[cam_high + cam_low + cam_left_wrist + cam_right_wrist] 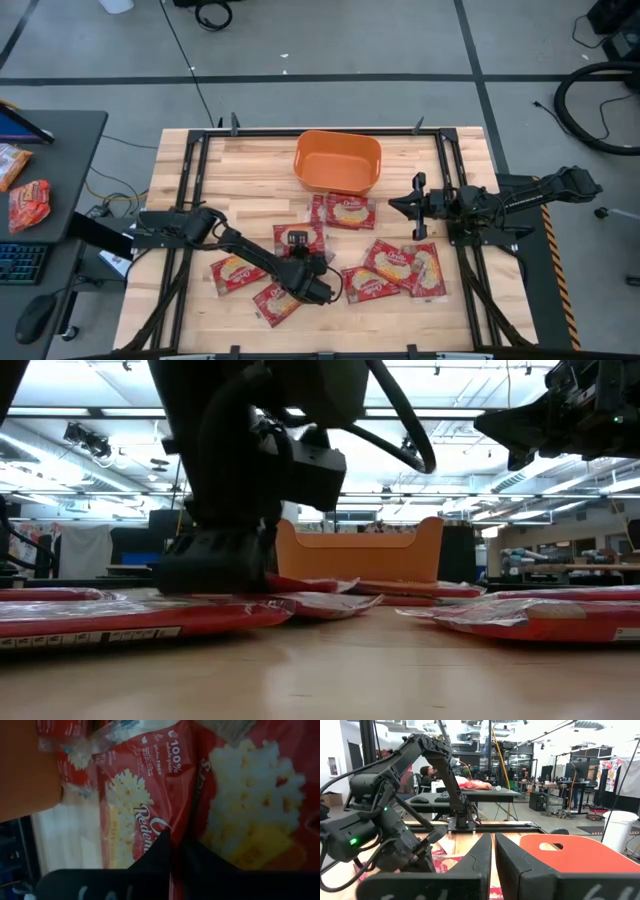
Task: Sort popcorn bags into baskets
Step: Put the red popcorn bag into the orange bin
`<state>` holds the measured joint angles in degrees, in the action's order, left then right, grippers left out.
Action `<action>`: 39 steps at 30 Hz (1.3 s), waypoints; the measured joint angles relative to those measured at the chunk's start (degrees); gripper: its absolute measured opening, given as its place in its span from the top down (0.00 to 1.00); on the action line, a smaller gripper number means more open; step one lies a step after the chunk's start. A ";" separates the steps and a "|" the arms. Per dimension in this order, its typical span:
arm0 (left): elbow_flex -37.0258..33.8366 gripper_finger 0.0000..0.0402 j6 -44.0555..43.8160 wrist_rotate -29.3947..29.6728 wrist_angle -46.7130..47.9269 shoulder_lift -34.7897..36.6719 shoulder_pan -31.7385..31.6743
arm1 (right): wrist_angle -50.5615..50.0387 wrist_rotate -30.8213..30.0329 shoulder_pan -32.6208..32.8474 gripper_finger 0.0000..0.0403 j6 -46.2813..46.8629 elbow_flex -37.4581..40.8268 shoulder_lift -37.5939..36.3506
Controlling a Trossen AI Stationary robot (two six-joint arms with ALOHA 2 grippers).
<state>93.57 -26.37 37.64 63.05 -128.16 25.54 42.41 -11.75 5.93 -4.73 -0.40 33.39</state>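
Left gripper down among scattered popcorn bags, fingers pinched on edge of one bag, probably to lift it. Beyond, orange basket empty. Right gripper closed, idle, raised beside basket.

Bare worktop along the far left, open for passing. Orange tub standing at far centre. Popcorn bags crowding the near middle. Left pincer down among them, right pincer hanging above the right side.
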 joint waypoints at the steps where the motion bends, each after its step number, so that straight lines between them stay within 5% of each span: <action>1: 0.38 0.95 0.01 -0.35 1.05 0.39 -0.08 | -0.02 -0.02 0.00 0.93 0.00 0.00 0.00; 10: 8.28 0.95 3.66 1.47 4.79 6.78 -2.29 | -0.04 -0.02 0.00 0.93 0.01 0.00 0.00; 20: 17.21 0.95 28.21 12.12 -2.56 7.52 -10.63 | -0.08 -0.03 0.00 0.93 0.21 0.00 0.63; 35: 0.88 0.95 56.88 5.08 -35.14 7.41 -28.70 | -0.04 -0.07 0.00 0.93 0.00 0.00 0.63; 39: -1.37 0.90 58.13 1.51 -36.83 7.41 -31.65 | -0.04 -0.10 0.00 0.93 -0.19 0.00 0.61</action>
<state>92.20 31.76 39.14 26.23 -120.75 -6.11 42.37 -11.85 5.93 -4.92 -0.40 34.00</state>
